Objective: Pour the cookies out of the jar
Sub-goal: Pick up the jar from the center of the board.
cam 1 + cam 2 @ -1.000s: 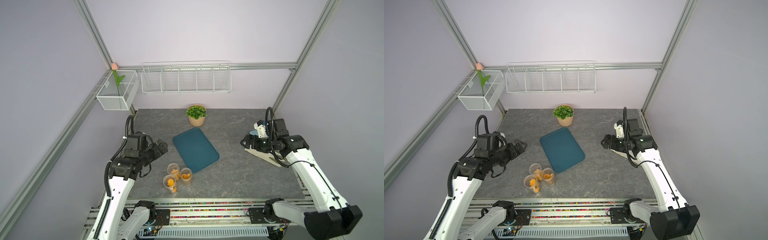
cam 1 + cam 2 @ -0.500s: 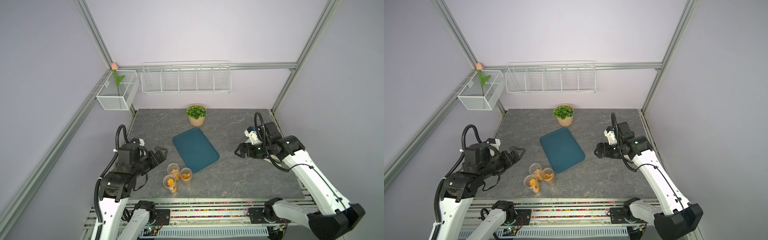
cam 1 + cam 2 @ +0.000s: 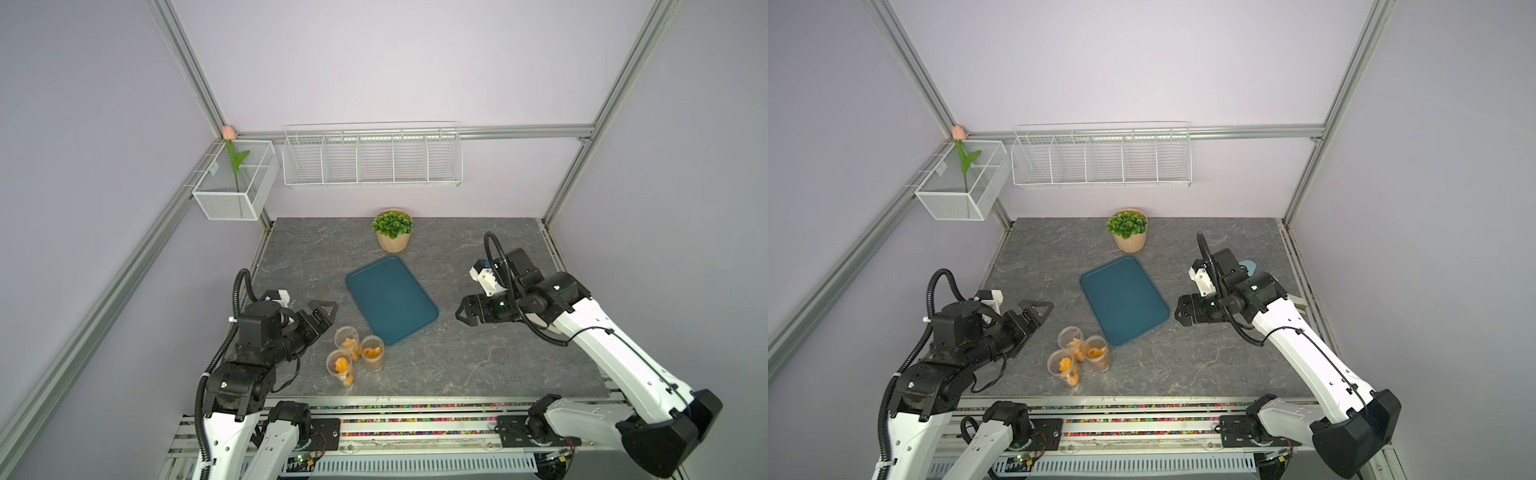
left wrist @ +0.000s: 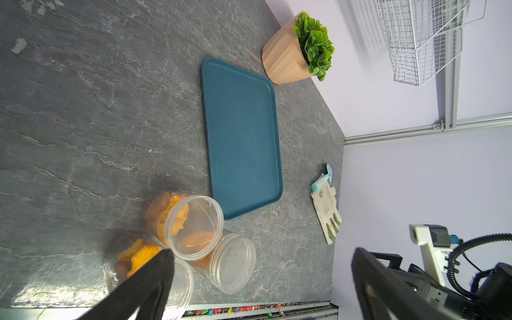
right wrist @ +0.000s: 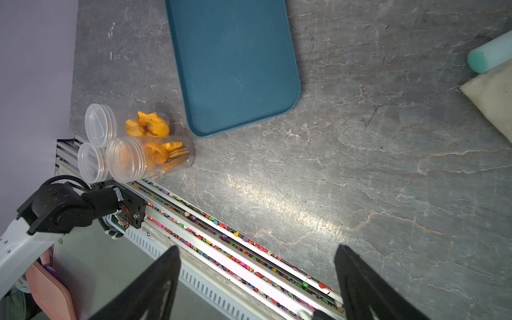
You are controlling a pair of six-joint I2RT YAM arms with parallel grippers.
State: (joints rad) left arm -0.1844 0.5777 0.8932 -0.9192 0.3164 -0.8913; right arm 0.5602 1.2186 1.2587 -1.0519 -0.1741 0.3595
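Jars (image 3: 372, 352): three, stood upright, mouths up
Cookies (image 3: 341, 365): contained in each
Left gripper (image 3: 322, 316): spread wide, jars beside
Right gripper (image 3: 459, 312): spread wide

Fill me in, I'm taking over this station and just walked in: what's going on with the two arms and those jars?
Nothing is being handled yet. Three clear jars stand together near the front edge of the table, beside a corner of the bare teal tray, with the orange cookies inside them. The left tool hovers open close beside the jars. The right tool is open on the tray's other side, holding nothing. No pouring has started.
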